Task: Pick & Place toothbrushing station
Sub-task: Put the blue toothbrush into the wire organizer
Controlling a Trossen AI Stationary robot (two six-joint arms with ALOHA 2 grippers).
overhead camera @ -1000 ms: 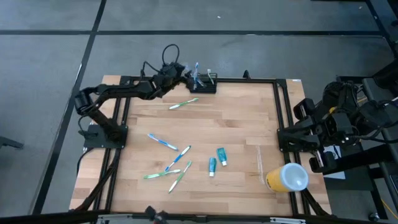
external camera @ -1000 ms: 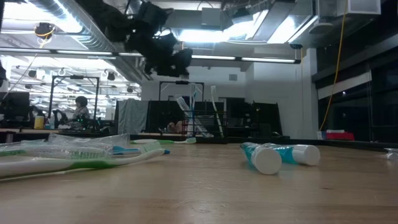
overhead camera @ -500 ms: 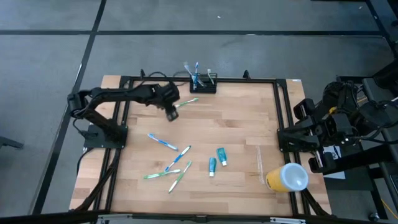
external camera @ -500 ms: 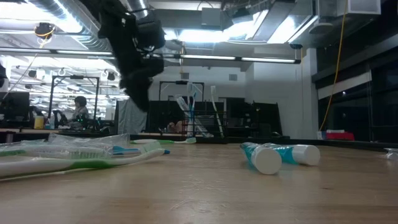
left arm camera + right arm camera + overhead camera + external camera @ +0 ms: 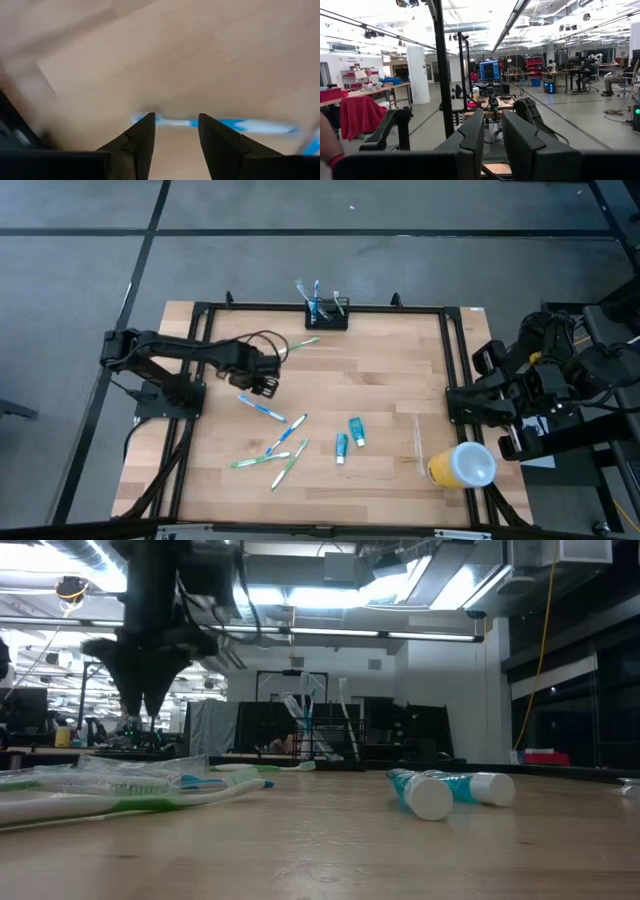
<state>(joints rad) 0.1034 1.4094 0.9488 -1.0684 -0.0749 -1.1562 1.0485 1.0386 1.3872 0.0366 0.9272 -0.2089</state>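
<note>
one arm moved: left end effector (image 5: 262, 383) now over toothbrush (image 5: 260, 409).

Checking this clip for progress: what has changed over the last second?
The left gripper drew back from the small black wire-mesh holder at the table's far edge toward the middle; it now hovers open over a blue toothbrush, holding nothing. The holder's brushes, the loose toothbrushes, the tubes and the right arm stayed put.
</note>
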